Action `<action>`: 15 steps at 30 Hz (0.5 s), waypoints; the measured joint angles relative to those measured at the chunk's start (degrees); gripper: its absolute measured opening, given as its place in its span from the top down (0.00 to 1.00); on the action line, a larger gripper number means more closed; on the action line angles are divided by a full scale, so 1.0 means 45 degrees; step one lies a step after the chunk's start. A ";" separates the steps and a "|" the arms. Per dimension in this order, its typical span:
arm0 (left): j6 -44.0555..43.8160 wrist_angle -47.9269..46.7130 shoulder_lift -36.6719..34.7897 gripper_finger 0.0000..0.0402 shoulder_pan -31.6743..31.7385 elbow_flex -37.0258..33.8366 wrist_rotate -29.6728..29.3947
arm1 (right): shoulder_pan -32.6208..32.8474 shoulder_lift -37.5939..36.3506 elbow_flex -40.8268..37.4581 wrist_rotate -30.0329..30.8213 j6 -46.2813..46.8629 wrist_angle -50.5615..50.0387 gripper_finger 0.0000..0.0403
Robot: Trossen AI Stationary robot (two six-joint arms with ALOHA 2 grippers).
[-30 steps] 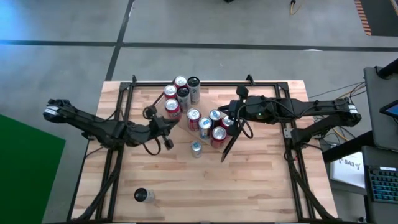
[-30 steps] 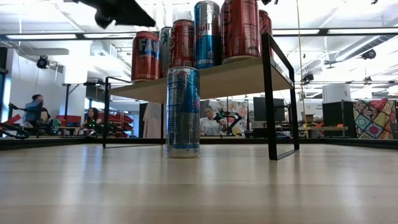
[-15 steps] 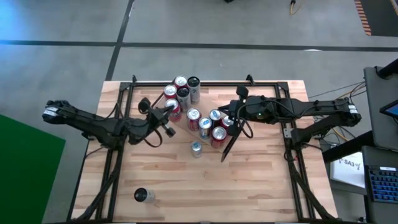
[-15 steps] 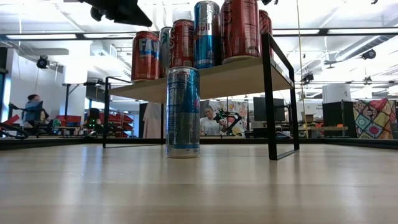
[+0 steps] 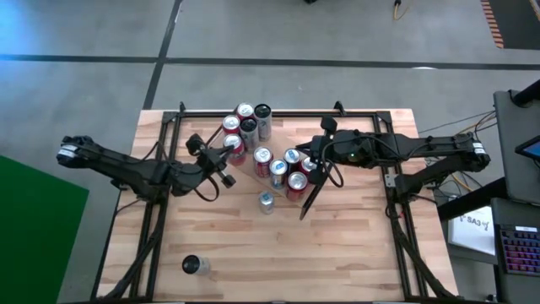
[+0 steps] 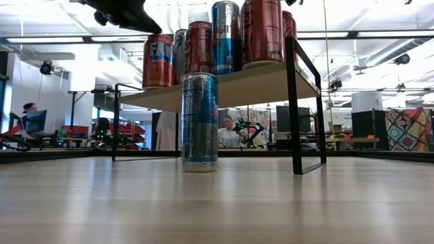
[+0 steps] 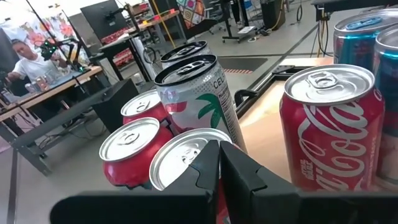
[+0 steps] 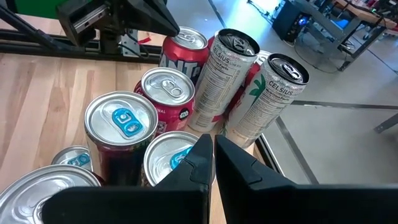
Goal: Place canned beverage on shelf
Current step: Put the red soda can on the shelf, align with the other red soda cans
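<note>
The shelf point(image 6: 258, 85) is a light-wood plank on thin black frames point(image 5: 310, 198), standing on the table and carrying several cans. A blue-and-silver can point(image 5: 267, 202) stands on the tabletop in front of it and shows close up in the low view point(image 6: 199, 122). Another can point(image 5: 194, 265) stands near the table's near left corner. My left gripper point(image 5: 224, 159) is shut, over a red can point(image 7: 180, 163) at the shelf's left end. My right gripper point(image 5: 312, 165) is shut, above the cans at the shelf's right end, over a blue-tabbed can point(image 8: 171, 158). My left gripper has its shut fingertips point(image 7: 208, 167) over the top of the red can point(image 7: 177, 155), coming from the table's left and slanting down. I cannot tell whether they touch it. The can stands upright on the shelf.
Red cans and two tall white cans point(image 7: 199, 99) crowd the shelf's left end, and more cans point(image 5: 291, 169) crowd its right end. Black frame rails point(image 5: 278, 112) run along the table's far and side edges. People sit at desks beyond the table point(image 6: 30, 118).
My left gripper has gone toward the table's far edge, to the red cans at the shelf's left end, and has turned as it went. In the low view it has come down toward the leftmost red can. The cans and my right arm have kept still.
</note>
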 joint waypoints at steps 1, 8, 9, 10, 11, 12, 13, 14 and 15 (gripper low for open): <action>0.0005 -0.0064 -0.0061 1.00 -0.0017 0.0000 0.0024 | 0.0003 0.0000 0.0000 0.0000 0.0002 0.0000 0.98; -0.0502 -0.1317 -0.0866 1.00 -0.0029 -0.0010 0.0139 | 0.0003 0.0000 0.0000 0.0000 0.0000 0.0000 0.98; -0.0525 -0.1535 -0.1001 1.00 -0.0029 -0.0005 0.0142 | 0.0003 0.0000 0.0000 0.0001 -0.0001 0.0000 0.98; -0.0543 -0.1876 -0.1131 1.00 -0.0029 0.0058 0.0144 | 0.0003 0.0000 0.0000 0.0000 -0.0036 0.0000 0.98; -0.0547 -0.2216 -0.1239 1.00 -0.0029 0.0195 0.0148 | 0.0003 0.0000 0.0000 0.0003 -0.0053 0.0003 0.98; -0.0551 -0.2480 -0.1324 1.00 -0.0022 0.0363 0.0151 | 0.0003 0.0000 0.0000 0.0000 -0.0053 0.0000 0.98; -0.0556 -0.2773 -0.1403 1.00 -0.0019 0.0535 0.0149 | 0.0003 0.0000 0.0000 0.0000 -0.0049 0.0000 0.98; -0.0573 -0.3103 -0.1467 1.00 -0.0019 0.0718 0.0158 | 0.0003 0.0000 0.0000 0.0000 -0.0031 0.0000 0.98; -0.0601 -0.3351 -0.1489 1.00 -0.0019 0.0899 0.0256 | 0.0003 0.0000 0.0000 0.0000 0.0005 0.0000 0.98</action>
